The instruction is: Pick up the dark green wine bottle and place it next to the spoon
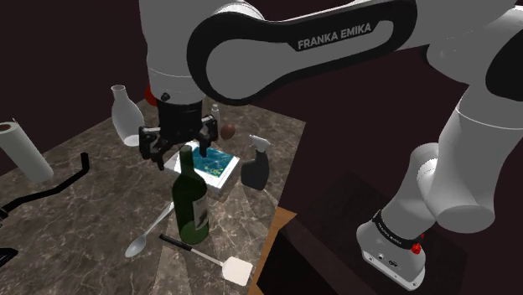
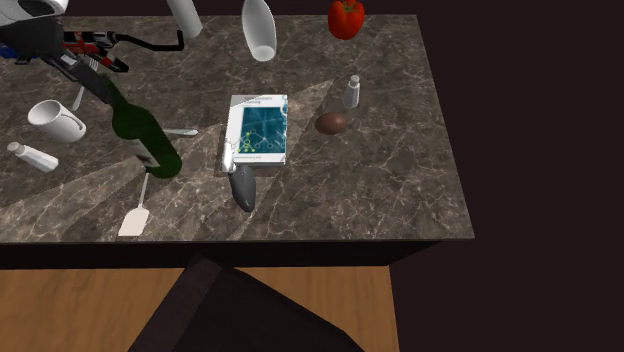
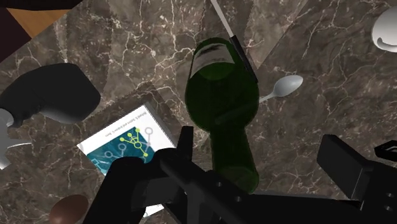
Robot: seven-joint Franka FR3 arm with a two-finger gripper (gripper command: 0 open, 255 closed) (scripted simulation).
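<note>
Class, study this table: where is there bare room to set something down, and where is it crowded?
Bare marble lies between the brown ball and the table edge at the second exterior view's right. Crowded around the wine bottle, spoon and spatula.

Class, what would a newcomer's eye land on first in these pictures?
The dark green bottle stands upright on the marbled table, with a spoon right beside it. The black gripper hangs just above the bottle's neck, fingers apart. A blue-and-white book lies close by.
</note>
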